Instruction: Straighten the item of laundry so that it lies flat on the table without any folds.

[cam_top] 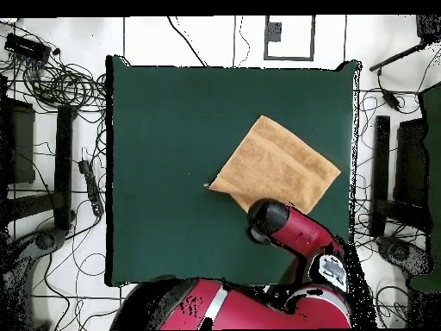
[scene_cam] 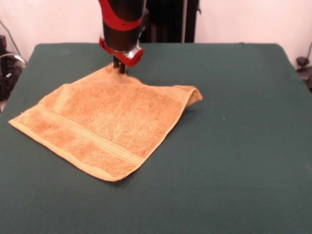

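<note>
The orange-tan towel (scene_cam: 107,122) lies spread as a diamond on the left half of the green table (scene_cam: 234,146). Its woven band runs near the front-left edge. Its right corner (scene_cam: 192,93) is curled up and folded over. My gripper (scene_cam: 120,68) is tilted at the towel's far corner, its dark fingers close together on the cloth there. In the overhead view the towel (cam_top: 276,164) lies on the right part of the table (cam_top: 164,129). There the red arm (cam_top: 288,228) covers the towel's near corner and hides the gripper.
The robot's black pedestal (scene_cam: 168,22) stands behind the table's far edge. Cables and dark stands (cam_top: 65,129) lie on the floor on both sides of the table. The towel's front-left corner (scene_cam: 12,122) lies close to the table's left edge.
</note>
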